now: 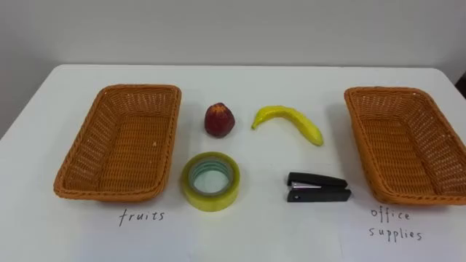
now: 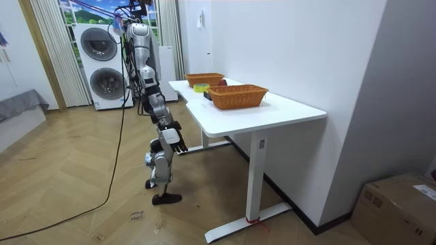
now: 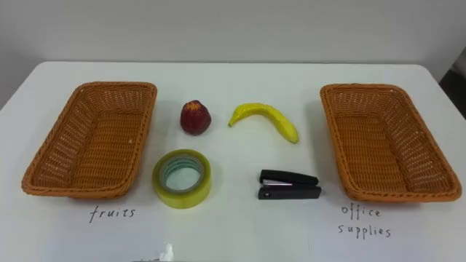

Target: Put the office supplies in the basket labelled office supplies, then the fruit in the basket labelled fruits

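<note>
on the white table (image 1: pixel 255 233) the apple (image 1: pixel 218 119) and banana (image 1: pixel 288 121) lie toward the far edge, with the tape (image 1: pixel 210 201) and stapler (image 1: pixel 317 188) nearer the front edge, all four between the baskets. the fruits basket (image 1: pixel 138 89) sits by the left edge, the office basket (image 1: pixel 386 91) by the right edge. the robot stands at the table's long side, its right hand (image 2: pixel 176 138) hanging below the tabletop; whether it is open or closed i cannot tell.

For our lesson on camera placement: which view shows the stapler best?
The right eye view: the stapler lies whole, seen from above, between the tape roll and the right basket. The left eye view shows much the same. In the room view it is a dark sliver beside that basket.
</note>
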You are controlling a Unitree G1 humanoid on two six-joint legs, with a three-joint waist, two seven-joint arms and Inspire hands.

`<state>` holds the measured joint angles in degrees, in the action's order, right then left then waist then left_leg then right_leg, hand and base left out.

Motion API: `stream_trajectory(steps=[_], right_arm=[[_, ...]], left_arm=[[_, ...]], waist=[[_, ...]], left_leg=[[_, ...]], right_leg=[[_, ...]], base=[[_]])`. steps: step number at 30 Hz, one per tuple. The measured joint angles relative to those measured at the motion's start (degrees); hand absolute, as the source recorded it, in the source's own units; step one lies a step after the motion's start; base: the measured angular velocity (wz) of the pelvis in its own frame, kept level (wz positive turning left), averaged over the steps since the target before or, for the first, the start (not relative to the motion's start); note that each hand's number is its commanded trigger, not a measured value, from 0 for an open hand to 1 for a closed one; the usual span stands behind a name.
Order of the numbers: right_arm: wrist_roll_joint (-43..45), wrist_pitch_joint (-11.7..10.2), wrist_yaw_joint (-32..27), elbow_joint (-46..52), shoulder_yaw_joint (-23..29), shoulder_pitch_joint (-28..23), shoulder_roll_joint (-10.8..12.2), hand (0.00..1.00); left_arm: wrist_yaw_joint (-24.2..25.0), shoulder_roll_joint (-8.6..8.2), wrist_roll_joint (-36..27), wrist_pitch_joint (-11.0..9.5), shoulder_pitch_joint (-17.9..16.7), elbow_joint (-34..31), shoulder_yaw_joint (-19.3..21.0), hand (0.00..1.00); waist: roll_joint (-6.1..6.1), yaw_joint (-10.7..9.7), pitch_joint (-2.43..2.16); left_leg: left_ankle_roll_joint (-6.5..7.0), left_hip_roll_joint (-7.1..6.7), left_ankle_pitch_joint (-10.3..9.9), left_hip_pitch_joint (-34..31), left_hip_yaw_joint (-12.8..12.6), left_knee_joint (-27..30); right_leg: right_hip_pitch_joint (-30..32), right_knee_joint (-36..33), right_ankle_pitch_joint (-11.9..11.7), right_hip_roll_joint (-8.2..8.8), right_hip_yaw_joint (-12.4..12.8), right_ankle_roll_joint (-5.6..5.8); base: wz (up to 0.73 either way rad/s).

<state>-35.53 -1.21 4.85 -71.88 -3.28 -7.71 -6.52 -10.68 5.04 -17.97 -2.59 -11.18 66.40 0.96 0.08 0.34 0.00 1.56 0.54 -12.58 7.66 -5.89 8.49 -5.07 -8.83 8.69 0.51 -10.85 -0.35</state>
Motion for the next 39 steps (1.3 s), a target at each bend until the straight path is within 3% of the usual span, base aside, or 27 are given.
stream_trajectory(steps=[27,34,39], right_arm=[[-1.4,0.0,-2.5,-1.0,0.4,-0.4,0.2,0.00],[-1.7,0.0,-5.6,-1.1,3.6,-0.8,0.1,0.00],[-2.7,0.1,-8.2,-1.1,10.9,-0.7,-0.4,0.00]], left_arm=[[-0.4,0.18,-0.5,0.0,-1.8,-0.3,1.2,0.00],[-0.4,0.25,-0.5,0.1,-2.8,0.1,2.9,0.00],[-0.5,0.53,-0.2,0.3,-3.3,0.0,8.1,0.00]], waist=[[-0.30,-0.2,0.06],[-0.35,-0.3,0.14],[-0.57,-0.4,0.13]], left_leg=[[0.01,-0.04,0.0,0.1,-0.1,-0.6],[0.04,-0.03,-0.1,1.7,-0.1,-0.8],[0.13,-0.07,-0.2,1.8,-0.2,-0.9]], right_leg=[[0.0,0.2,0.0,-0.05,0.2,0.02],[-1.0,0.2,0.1,-0.09,0.6,0.17],[-0.9,0.1,0.3,-0.01,0.9,0.29]], base=[[0.00],[-0.01],[0.00]])
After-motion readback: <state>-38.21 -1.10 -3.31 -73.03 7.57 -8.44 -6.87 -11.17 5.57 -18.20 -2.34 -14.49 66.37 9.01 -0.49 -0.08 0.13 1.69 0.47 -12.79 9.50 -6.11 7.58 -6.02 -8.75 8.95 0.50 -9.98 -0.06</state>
